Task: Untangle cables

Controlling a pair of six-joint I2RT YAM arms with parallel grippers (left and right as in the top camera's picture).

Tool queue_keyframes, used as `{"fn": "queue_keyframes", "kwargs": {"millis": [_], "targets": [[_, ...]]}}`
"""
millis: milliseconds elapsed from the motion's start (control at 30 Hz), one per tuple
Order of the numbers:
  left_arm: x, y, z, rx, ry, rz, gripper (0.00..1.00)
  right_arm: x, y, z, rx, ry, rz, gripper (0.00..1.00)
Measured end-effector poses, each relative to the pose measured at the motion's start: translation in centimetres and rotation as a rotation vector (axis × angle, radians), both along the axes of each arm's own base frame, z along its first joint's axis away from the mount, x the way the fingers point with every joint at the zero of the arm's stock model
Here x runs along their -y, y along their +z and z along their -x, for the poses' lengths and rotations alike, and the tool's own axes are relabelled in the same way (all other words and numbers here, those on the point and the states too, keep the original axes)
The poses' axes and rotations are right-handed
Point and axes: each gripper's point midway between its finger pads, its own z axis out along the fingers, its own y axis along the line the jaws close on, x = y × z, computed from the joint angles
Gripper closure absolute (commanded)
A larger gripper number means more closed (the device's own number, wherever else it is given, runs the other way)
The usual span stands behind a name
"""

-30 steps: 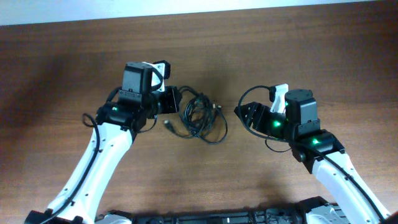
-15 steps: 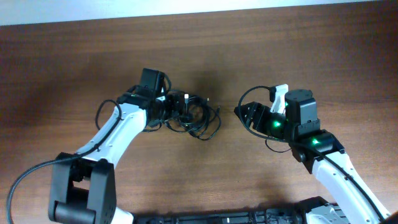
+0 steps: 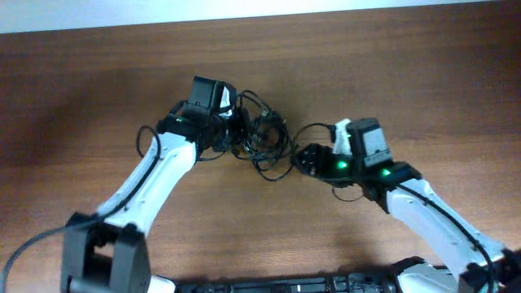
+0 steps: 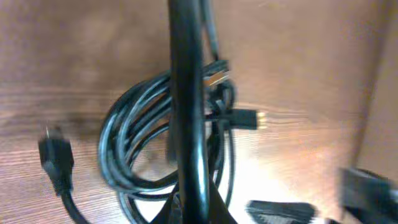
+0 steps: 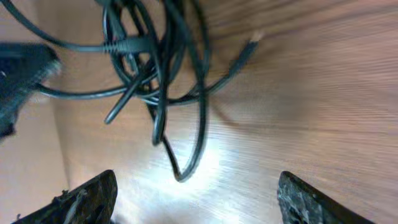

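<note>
The brown wooden counter holds little besides the two arms, which crowd the cables from both sides. The tangle lies near the middle of the counter, a little toward the far edge.

The left claw sits at the tangle's 9 o'clock, and its dark body covers some of the loops. I cannot tell whether it is clamped on anything. In its wrist view a thick, blurred black strand runs straight up the middle and hides the fingers.

The right claw sits at the tangle's 4 o'clock, just beside the outermost loop, with its jaws spread wide. Its fingers show at the lower corners of its wrist view, with bare wood between them. That arm's own thicker wire arcs close by at 3 o'clock.

The cables are thin and black — several overlapping loops in a rough coil with strands crossing. A slim plug with a metallic tip juts out at the coil's 3 o'clock, and a chunkier black plug lies apart at 8 o'clock.
</note>
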Motion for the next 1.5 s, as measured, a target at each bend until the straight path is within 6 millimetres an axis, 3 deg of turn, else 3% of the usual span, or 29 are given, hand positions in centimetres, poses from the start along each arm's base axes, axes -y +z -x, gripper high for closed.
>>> {"fn": "queue_keyframes", "kwargs": {"millis": [67, 100, 167, 200, 233, 267, 333, 367, 400, 433, 500, 567, 667, 733, 800, 833, 933, 967, 1033, 1100, 1167, 1233, 1267, 1300, 1333, 1367, 1400, 1433, 1500], "targets": [[0.0, 3.3, 0.1, 0.083, -0.002, 0.034, 1.00, -2.0, 0.3, -0.6, 0.066, 0.051, -0.027, 0.26], [0.0, 5.7, 0.3, 0.140, -0.004, 0.058, 1.00, -2.9, 0.9, -1.3, 0.123, 0.066, -0.044, 0.42], [-0.2, 8.5, 0.8, 0.213, -0.005, 0.085, 1.00, -3.1, 1.3, -2.7, 0.184, 0.042, -0.041, 0.88], [-0.2, 9.5, 1.0, 0.237, -0.007, 0.096, 1.00, -3.2, 1.8, -3.4, 0.222, 0.034, -0.051, 0.96], [-0.2, 10.0, 1.2, 0.250, -0.008, 0.102, 1.00, -3.4, 3.0, -4.5, 0.289, 0.019, -0.069, 0.96], [-0.3, 11.0, 1.4, 0.277, -0.014, 0.108, 1.00, -3.0, 2.8, -4.5, 0.286, 0.012, -0.058, 0.96], [-1.4, 12.1, 2.1, 0.339, -0.056, 0.074, 1.00, 1.1, 1.1, -5.3, 0.190, -0.084, -0.011, 0.96], [-2.5, 13.5, 2.6, 0.395, -0.074, 0.059, 1.00, 4.0, 0.2, -5.5, 0.137, -0.147, 0.013, 0.96], [-3.4, 15.0, 3.4, 0.456, -0.100, 0.052, 1.00, 5.5, 0.4, -5.6, 0.129, -0.155, 0.000, 0.96], [-3.5, 16.0, 4.0, 0.499, -0.128, 0.055, 1.00, 6.0, 1.0, -5.3, 0.127, -0.131, -0.036, 0.96], [-5.1, 17.8, 5.0, 0.585, -0.137, 0.040, 1.00, 6.8, 4.1, -5.0, 0.195, -0.045, -0.192, 0.96], [-5.7, 18.3, 4.9, 0.590, -0.105, 0.050, 1.00, 7.2, 5.2, -5.0, 0.227, -0.023, -0.257, 0.96], [-3.9, 16.7, 3.8, 0.513, -0.127, 0.096, 1.00, 7.0, 5.8, -4.9, 0.244, 0.008, -0.306, 0.96], [0.0, 14.0, 2.3, 0.436, -0.175, 0.137, 1.00, 5.4, 5.5, -4.2, 0.226, 0.056, -0.318, 0.95], [3.0, 12.8, 2.0, 0.427, -0.228, 0.161, 1.00, 3.7, 5.5, -3.5, 0.220, 0.112, -0.325, 0.95], [5.4, 10.5, 2.5, 0.366, -0.280, 0.162, 1.00, 2.9, 5.5, -3.1, 0.218, 0.135, -0.328, 0.95], [7.0, 7.4, 2.9, 0.285, -0.313, 0.145, 1.00, 2.9, 5.5, -3.1, 0.215, 0.135, -0.330, 0.95], [7.4, 7.3, 2.7, 0.292, -0.313, 0.153, 1.00, 2.7, 5.5, -3.0, 0.213, 0.140, -0.331, 0.94], [8.3, 10.2, 0.3, 0.409, -0.262, 0.239, 1.00, 1.5, 5.5, -2.3, 0.209, 0.182, -0.335, 0.95], [5.4, 13.4, -3.7, 0.431, -0.066, 0.361, 1.00, 0.5, 4.5, -1.2, 0.167, 0.216, -0.312, 0.95], [0.8, 13.7, -6.5, 0.353, 0.133, 0.428, 1.00, 1.4, 1.9, -0.1, 0.067, 0.176, -0.221, 0.95], [-3.5, 14.0, -8.0, 0.315, 0.230, 0.476, 1.00, 3.1, -0.7, 0.5, 0.002, 0.123, -0.083, 0.95], [-5.6, 14.1, -8.4, 0.300, 0.257, 0.496, 0.93, 4.1, -1.7, 0.1, 0.004, 0.092, -0.007, 0.90], [-6.8, 13.6, -8.2, 0.268, 0.270, 0.500, 0.81, 4.7, -2.1, -0.3, 0.013, 0.072, 0.037, 0.70], [-6.8, 12.2, -7.2, 0.201, 0.256, 0.469, 0.61, 4.9, -2.2, -0.5, 0.020, 0.065, 0.055, 0.60], [-6.8, 10.4, -6.0, 0.122, 0.253, 0.424, 0.21, 5.2, -2.4, -0.6, 0.021, 0.057, 0.073, 0.46], [-7.2, 7.8, -4.2, 0.015, 0.263, 0.351, 0.04, 5.3, -2.6, -0.6, 0.022, 0.055, 0.081, 0.35], [-8.3, 4.8, -2.1, -0.088, 0.302, 0.223, 0.01, 5.4, -2.7, -0.5, 0.017, 0.053, 0.086, 0.34], [-9.1, 2.4, 0.0, -0.171, 0.326, 0.091, 0.06, 5.4, -2.7, -0.6, 0.024, 0.054, 0.091, 0.33]]}}
